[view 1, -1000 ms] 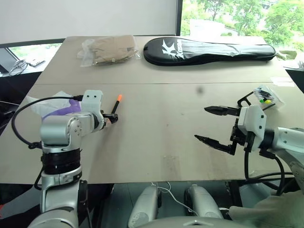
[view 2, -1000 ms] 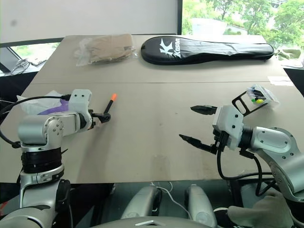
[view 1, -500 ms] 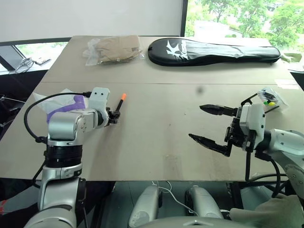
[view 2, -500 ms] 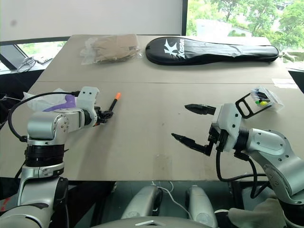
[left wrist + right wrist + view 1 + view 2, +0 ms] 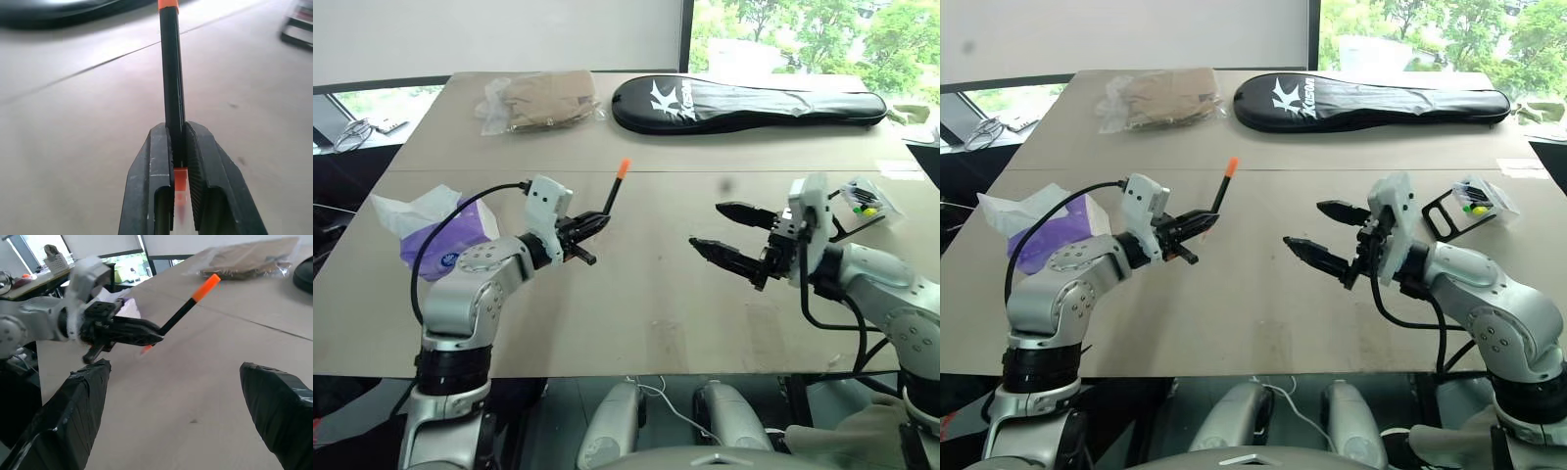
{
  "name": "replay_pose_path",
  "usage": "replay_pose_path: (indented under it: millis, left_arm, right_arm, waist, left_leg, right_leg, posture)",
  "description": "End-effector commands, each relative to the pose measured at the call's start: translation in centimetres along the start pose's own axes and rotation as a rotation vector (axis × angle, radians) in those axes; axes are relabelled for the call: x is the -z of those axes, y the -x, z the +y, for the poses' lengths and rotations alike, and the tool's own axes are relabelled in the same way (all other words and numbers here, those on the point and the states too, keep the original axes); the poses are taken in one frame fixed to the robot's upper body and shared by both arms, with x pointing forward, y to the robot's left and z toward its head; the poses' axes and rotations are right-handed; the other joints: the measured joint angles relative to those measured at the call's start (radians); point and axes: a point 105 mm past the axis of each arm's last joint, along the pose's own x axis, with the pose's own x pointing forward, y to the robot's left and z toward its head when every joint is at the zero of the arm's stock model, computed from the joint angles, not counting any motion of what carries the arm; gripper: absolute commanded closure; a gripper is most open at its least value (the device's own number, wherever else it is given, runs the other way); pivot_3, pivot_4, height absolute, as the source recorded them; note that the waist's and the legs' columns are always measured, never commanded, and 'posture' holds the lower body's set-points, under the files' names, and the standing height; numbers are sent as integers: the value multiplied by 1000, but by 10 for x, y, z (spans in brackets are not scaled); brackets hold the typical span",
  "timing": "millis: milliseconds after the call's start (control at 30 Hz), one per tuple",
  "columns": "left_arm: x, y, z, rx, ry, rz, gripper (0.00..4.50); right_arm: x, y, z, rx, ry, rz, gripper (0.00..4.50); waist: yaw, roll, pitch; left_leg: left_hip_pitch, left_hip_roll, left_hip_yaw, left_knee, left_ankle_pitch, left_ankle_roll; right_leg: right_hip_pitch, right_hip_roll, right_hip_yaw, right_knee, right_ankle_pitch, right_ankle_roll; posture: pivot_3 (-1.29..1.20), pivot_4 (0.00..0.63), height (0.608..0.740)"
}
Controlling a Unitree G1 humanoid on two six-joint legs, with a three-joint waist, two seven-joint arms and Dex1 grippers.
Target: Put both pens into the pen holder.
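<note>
Left eye view: the left hand [image 5: 594, 224] is clamped on the lower end of the black pen [image 5: 613, 191], whose orange cap points up and away from the hand, clear of the table [image 5: 646, 294]. Facing it across a gap, the right hand [image 5: 724, 228] has its 2 fingers spread wide with nothing between them. The pen holder [image 5: 864, 200] stands on the table behind the right hand's wrist, well apart from the left hand. Behind the left hand's arm lies a purple tissue pack [image 5: 435, 235]; far beyond both hands lie a black racket bag [image 5: 744, 104] and a clear bag of tan cloth [image 5: 543, 100].

Left wrist view: the 2 ribbed fingers [image 5: 157, 166] are shut tight on the pen's shaft, which runs straight out ahead of them to the orange cap; a short orange end shows below the grip.

Right wrist view: the right hand's taped fingers [image 5: 274, 391] stand far apart, and ahead of them the left hand holds the pen tilted upward.
</note>
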Motion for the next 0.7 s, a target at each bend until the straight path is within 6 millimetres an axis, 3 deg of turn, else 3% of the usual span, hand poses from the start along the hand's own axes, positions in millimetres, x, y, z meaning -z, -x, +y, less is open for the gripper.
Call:
replay_pose_path:
  millis: [33, 200, 467, 567, 700]
  left_arm:
    - [-13, -3, -21, 113, -141, -80, 4452]
    - [-18, -9, -28, 174, -291, -137, 4452]
    - [-5, -17, -41, 261, -413, -152, 4452]
    - [-5, -20, -43, 264, -419, -163, 4500]
    - [-7, -22, -43, 267, -436, -177, 4500]
  right_arm:
    - [-8, -11, -3, -19, -62, 27, 0]
    - [-13, -20, -1, -54, -125, 64, 0]
    - [-14, -31, 7, -83, -159, 67, 0]
    - [-14, -32, 9, -84, -165, 69, 893]
    - [-12, -32, 10, -86, -168, 79, 2698]
  waist:
    - [-1, 0, 0]
    - [-2, 0, 0]
    - [-7, 0, 0]
    - [-6, 0, 0]
    - [-7, 0, 0]
  left_leg:
    - [0, 0, 0, 0, 0, 0]
    - [-1, 0, -1, 1, -3, 5]
    - [-1, 0, -1, 1, -3, 5]
    - [-1, 0, -1, 1, -3, 5]
    - [-1, 0, -1, 1, -3, 5]
  right_leg:
    - [0, 0, 0, 0, 0, 0]
    - [0, 0, -1, 0, 0, 0]
    - [0, 1, -1, 0, 0, 0]
    - [0, 2, -2, 0, 0, 0]
    - [0, 2, -2, 0, 0, 1]
  posture:
    - [0, 150, 740]
    - [0, 150, 740]
    - [0, 150, 740]
    - [0, 150, 740]
    - [0, 150, 740]
